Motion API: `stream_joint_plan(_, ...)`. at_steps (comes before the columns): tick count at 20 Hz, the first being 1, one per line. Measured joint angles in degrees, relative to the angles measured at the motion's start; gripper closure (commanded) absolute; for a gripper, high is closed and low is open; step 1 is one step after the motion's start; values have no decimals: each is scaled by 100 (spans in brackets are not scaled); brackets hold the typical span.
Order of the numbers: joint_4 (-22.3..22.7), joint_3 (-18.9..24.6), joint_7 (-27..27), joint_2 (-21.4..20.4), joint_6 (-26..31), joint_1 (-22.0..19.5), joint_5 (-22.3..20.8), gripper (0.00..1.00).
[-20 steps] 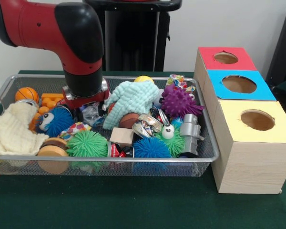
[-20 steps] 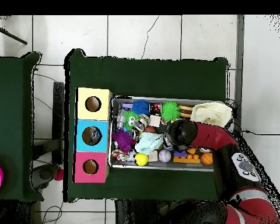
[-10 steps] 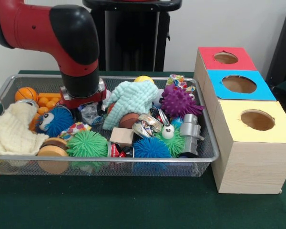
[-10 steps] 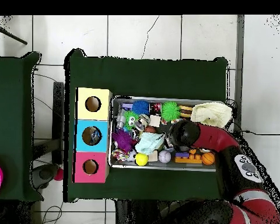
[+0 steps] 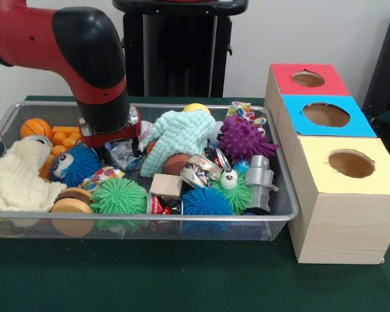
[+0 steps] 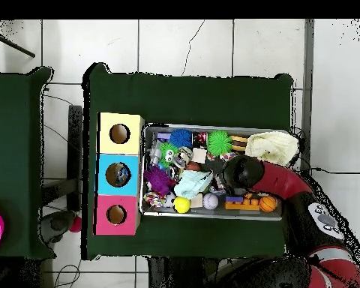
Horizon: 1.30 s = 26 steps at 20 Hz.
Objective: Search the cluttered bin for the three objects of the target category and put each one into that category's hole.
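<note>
Reaching down from the upper left, the red and black arm (image 5: 84, 58) plants its wrist deep in the wire bin (image 5: 273, 218) in the front view, and the gripper (image 5: 108, 148) is buried among the toys just right of the blue fuzzy creature (image 5: 75, 164), so there's no telling how wide it stands or whether it has anything. Around it, plenty of clutter: a mint knitted cloth (image 5: 181, 135) to its right, a purple spiky ball (image 5: 245, 140) beyond that, a green spiky ball (image 5: 119, 196) and a blue spiky ball (image 5: 207, 201) along the near wall, a cream cloth (image 5: 16, 175) at the left end and a small basketball (image 5: 36, 128) in the far left corner. Right of the bin on the green surface (image 5: 182, 279) stands the wooden box row, red-topped hole (image 5: 308, 78) farthest, blue-topped hole (image 5: 326, 114) in the middle, yellow-topped hole (image 5: 351, 164) nearest. Switching to the overhead view, the arm (image 6: 288, 187) comes in from the lower right and its black wrist covers the gripper near the bin's (image 6: 147, 131) middle, next to the mint cloth (image 6: 192, 182). The three holes sit left of the bin here: yellow (image 6: 120, 133) at the top, blue (image 6: 118, 175), red (image 6: 116, 215) at the bottom.
</note>
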Motion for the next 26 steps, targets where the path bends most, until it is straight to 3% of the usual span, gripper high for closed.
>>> stream_joint_plan(16, 115, 93, 0, 57, -1, -285, 511, 0)
stream_joint_plan(26, 116, 92, 0, 57, -1, -276, 520, 0)
